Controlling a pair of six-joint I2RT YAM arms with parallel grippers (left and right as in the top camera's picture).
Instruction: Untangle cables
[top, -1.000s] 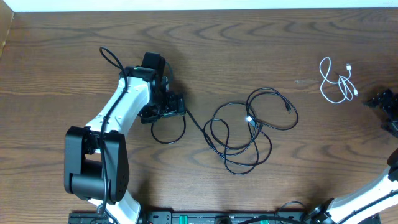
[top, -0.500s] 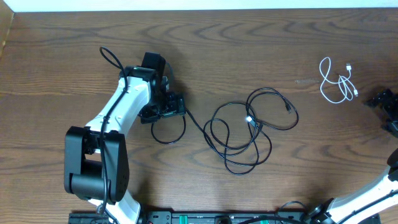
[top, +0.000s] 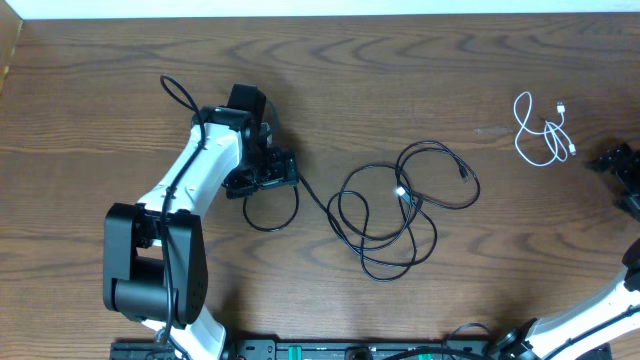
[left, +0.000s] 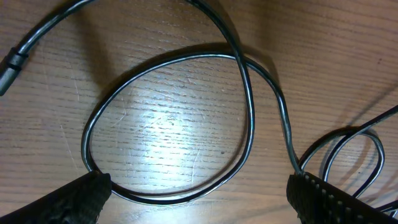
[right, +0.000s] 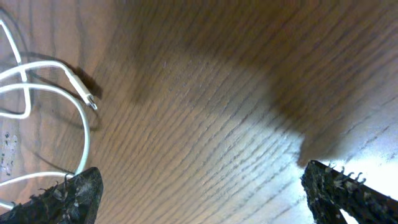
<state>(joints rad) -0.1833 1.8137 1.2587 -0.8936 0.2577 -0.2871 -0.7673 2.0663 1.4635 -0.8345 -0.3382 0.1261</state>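
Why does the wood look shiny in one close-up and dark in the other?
Left wrist view: a glare patch whitens the table inside the black cable loop. Right wrist view: a broad shadow darkens the upper wood beside the white cable; lower right is brightly lit. Overhead view: even light.

Black cables (top: 403, 195), white cable (top: 548, 130), brown table (top: 400, 70)

Black cables (top: 400, 215) looped, tangled mid-table; white cable (top: 543, 130) coiled far right, apart
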